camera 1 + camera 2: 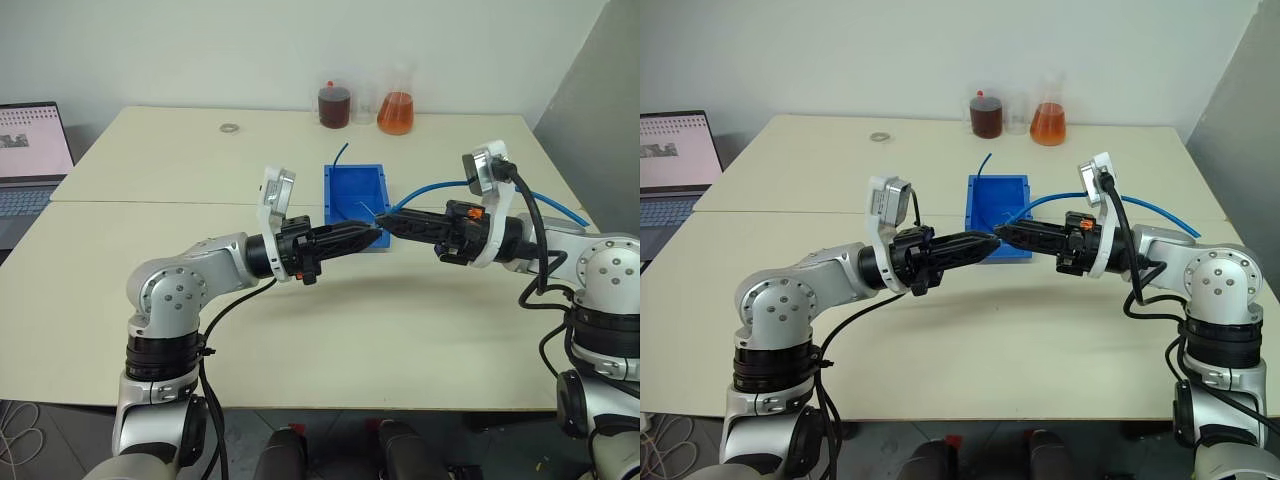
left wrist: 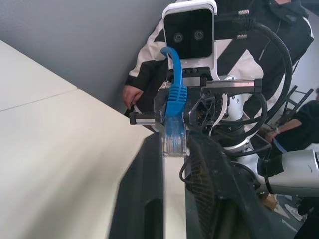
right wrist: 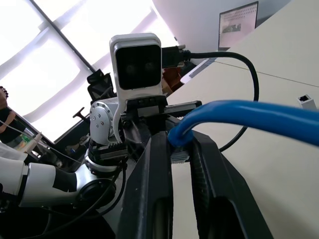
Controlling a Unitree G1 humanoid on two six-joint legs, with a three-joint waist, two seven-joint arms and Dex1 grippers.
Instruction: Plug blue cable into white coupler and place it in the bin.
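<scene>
My right claw (image 1: 392, 224) points left, its two black fingers pinching the long light-blue network cable (image 1: 432, 188) just behind its clear plug (image 2: 174, 142); in the left wrist view the plug hangs between those fingers with its blue boot above. My left claw (image 1: 372, 235) points right and meets it tip to tip above the near end of the bright-blue rectangular plastic bin (image 1: 340, 188). Its fingers stand close together; whether they hold anything I cannot tell. The cable trails rightward from the right claw across the pale surface (image 1: 150, 190). A small white boxy block (image 3: 307, 102), probably the white coupler, lies on the surface well apart from both claws.

Risks, in my judgement: if the left claw holds no coupler, any push mates nothing. The plug sits slightly askew in the pinch, so a misaligned insertion could bend its latch or twist it free. Cable drag could also pull it out.
</scene>
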